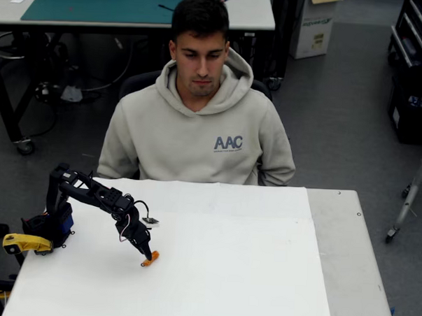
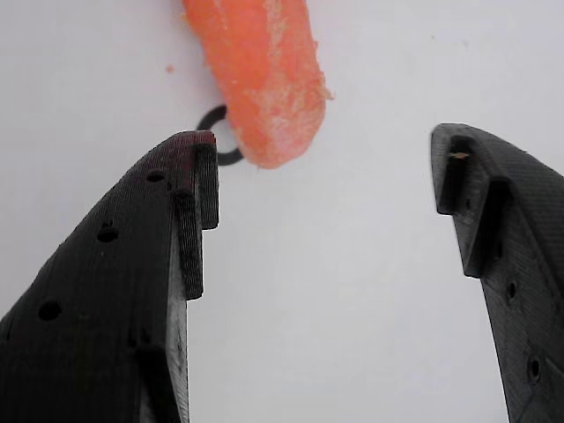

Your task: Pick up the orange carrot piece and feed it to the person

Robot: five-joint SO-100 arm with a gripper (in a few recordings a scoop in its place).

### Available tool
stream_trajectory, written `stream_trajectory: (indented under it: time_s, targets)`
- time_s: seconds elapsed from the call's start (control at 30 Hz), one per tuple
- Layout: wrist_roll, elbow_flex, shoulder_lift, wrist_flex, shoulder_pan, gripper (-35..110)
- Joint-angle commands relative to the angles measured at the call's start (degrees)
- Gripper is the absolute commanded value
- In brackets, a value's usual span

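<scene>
White table covering point(image 1: 248, 271) spread under everything, and behind it lay a grey workshop floor with a green-topped bench point(image 1: 99, 3) along the back wall. At the far edge of the table sat the person point(image 1: 198, 129) in a beige-grey hoodie, well apart from the gripper point(image 1: 149, 257) and looking down towards it. The black arm point(image 1: 90, 191) reached from its base near the left edge in the overhead view, beside a yellow clamp part point(image 1: 21, 243), and its tip pointed down at the tabletop. In the wrist view the gripper point(image 2: 326, 167) stood partly open and held nothing, with bare white surface between its two black fingers point(image 2: 123, 291). The orange carrot piece point(image 2: 260, 79) lay on the covering just ahead of the fingertips, nearer the left finger in the wrist view, its rounded end partly covering a small dark ring point(image 2: 220, 150) drawn or lying on the surface; whether the left fingertip touched the ring I could not tell
</scene>
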Motion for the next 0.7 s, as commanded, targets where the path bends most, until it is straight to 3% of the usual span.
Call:
stream_trajectory:
  time_s: [0.0, 0.67]
  targets:
    - [-0.62, -3.08, 2.55, 0.09, -0.09, 19]
    - [-0.53, -3.16, -1.67, 0.09, -0.18, 18]
